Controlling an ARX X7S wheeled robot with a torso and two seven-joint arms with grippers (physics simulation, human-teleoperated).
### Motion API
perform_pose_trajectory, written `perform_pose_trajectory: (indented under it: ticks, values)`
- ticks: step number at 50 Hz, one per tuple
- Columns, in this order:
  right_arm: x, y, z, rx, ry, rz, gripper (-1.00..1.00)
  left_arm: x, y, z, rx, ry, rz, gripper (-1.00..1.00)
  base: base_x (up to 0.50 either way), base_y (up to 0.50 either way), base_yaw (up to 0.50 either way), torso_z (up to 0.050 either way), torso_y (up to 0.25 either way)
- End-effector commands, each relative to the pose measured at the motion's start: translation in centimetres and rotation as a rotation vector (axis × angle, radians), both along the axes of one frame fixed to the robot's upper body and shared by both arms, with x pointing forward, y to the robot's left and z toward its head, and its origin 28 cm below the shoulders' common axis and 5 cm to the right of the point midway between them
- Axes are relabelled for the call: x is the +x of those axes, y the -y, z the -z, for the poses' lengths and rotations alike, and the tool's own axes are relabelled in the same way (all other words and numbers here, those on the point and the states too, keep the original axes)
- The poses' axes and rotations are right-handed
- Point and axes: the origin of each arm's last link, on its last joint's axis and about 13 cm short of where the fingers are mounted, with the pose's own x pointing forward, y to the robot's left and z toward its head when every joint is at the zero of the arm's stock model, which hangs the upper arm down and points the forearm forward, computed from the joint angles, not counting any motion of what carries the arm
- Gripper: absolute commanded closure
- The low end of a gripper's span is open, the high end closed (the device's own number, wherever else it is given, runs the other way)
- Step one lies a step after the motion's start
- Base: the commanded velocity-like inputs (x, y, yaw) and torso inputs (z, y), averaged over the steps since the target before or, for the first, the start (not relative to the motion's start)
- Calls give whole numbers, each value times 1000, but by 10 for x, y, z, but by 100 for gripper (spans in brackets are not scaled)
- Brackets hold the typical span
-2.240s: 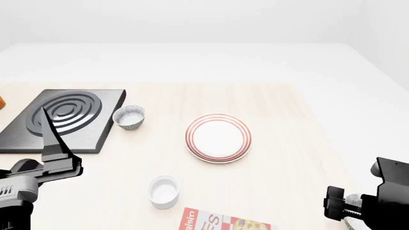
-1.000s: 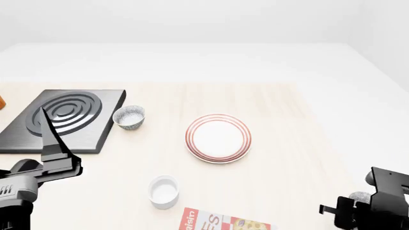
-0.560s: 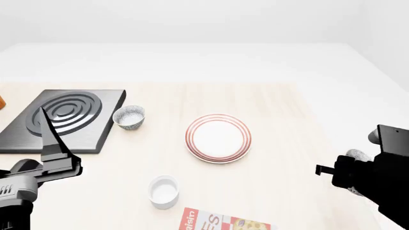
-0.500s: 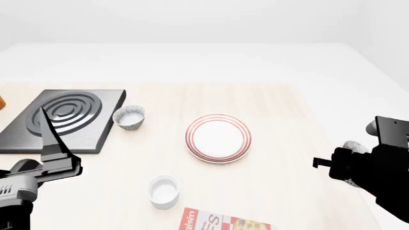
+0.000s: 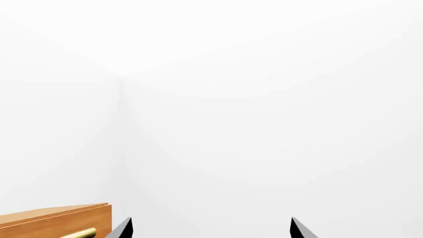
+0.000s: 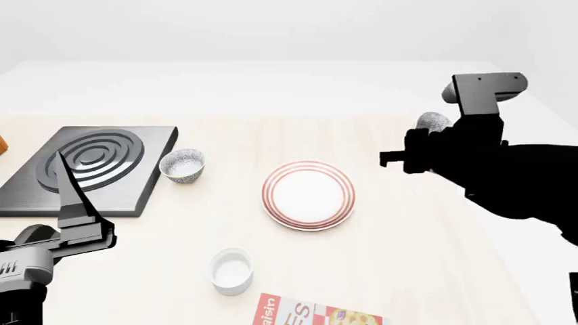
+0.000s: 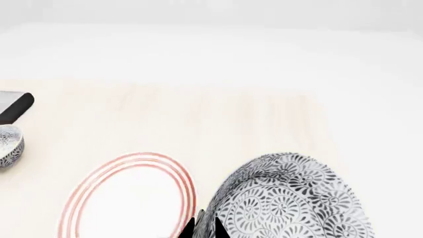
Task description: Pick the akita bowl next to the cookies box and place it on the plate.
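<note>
Grey-and-white patterned, the small round akita bowl (image 7: 290,198) rides in our right gripper (image 6: 424,150), whose black fingertips (image 7: 201,227) pinch its rim. It hangs in the air, tilted well off level, so its speckled outside faces the wrist camera; a round bowl has no long axis to speak of, and we cannot tell exactly where its mouth points. The round shallow plate with a white centre and red rings (image 6: 308,195) lies on the pale wooden table (image 6: 388,257) just beside and below that gripper, towards our left arm.

Our left gripper (image 6: 77,203) hovers low on the far side of the plate from the right hand, its two black fingers (image 5: 124,229) spread wide around nothing. Near it sit a second speckled bowl (image 6: 183,164) and a black ringed stove slab (image 6: 86,168). A plain white cup (image 6: 231,270) and the red-checked cookies box (image 6: 312,313) lie nearer our body.

The rim pinch looks thin. We judge the tilted bowl could slip or swing during travel, or land on edge and roll off the plate if released before levelling.
</note>
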Motion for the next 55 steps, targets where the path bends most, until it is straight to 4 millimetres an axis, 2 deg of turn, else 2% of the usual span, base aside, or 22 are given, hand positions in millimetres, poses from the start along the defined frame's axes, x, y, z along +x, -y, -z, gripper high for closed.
perform_pose_trajectory:
  ticks: [1, 7, 15, 18, 21, 27, 33, 42, 55]
  values:
    - [36, -34, -27, -120, 104, -111, 100, 0, 0, 0, 2, -2, 0, -100, 0, 0, 0, 0, 0]
    - [63, -58, -33, -207, 179, -155, 100, 0, 0, 0, 1, -2, 0, -100, 0, 0, 0, 0, 0]
    - [89, -81, -32, -301, 255, -170, 100, 0, 0, 0, 3, -3, 0, -100, 0, 0, 0, 0, 0]
    - [97, -86, -26, -314, 253, -176, 100, 0, 0, 0, 2, -2, -1, -100, 0, 0, 0, 0, 0]
    - [107, -95, -4, -366, 247, -184, 100, 0, 0, 0, 2, 1, -2, -100, 0, 0, 0, 0, 0]
    - [120, -105, 7, -452, 247, -215, 100, 0, 0, 0, 1, -1, -5, -100, 0, 0, 0, 0, 0]
    - [120, -112, 7, -482, 255, -234, 100, 0, 0, 0, 1, 0, -8, -100, 0, 0, 0, 0, 2]
    - [114, -120, 34, -583, 229, -302, 100, 0, 0, 0, -2, 4, -14, -100, 0, 0, 0, 0, 0]
    - [111, -121, 44, -587, 189, -287, 100, 0, 0, 0, -3, 4, -13, -100, 0, 0, 0, 0, 1]
